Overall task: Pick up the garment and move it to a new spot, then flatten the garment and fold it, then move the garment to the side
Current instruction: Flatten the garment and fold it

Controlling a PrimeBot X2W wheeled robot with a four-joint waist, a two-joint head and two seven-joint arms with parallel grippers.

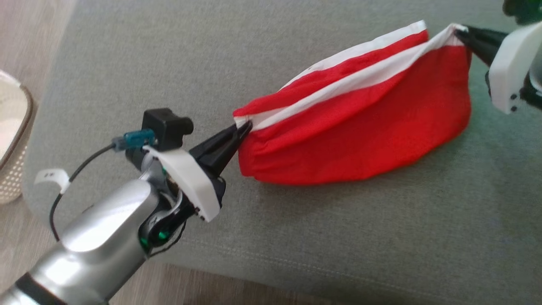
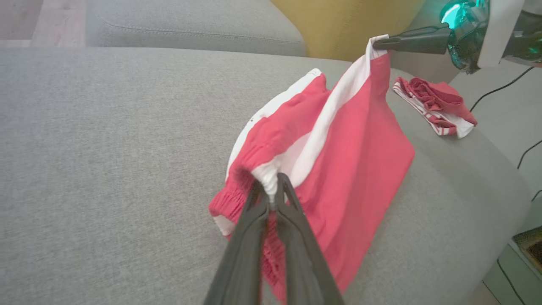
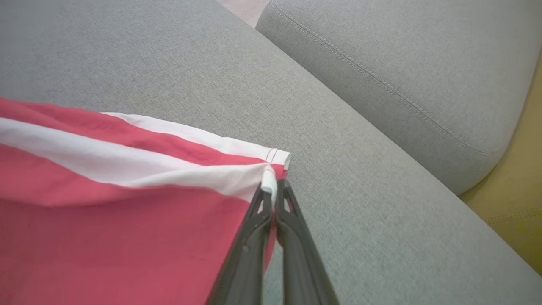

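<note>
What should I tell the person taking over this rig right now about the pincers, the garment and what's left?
The left pincer is shut on the red fabric garment with white bands, at its gathered elastic end.
The right pincer is shut on the opposite white-edged corner.
The garment is stretched between the two, its lower part sagging onto the grey fabric sofa cushion. A crumpled red-and-white cloth lies beyond it on the same cushion.
Done: gripped at both ends and partly lifted.
Left: lay it flat, fold it, move it aside.
</note>
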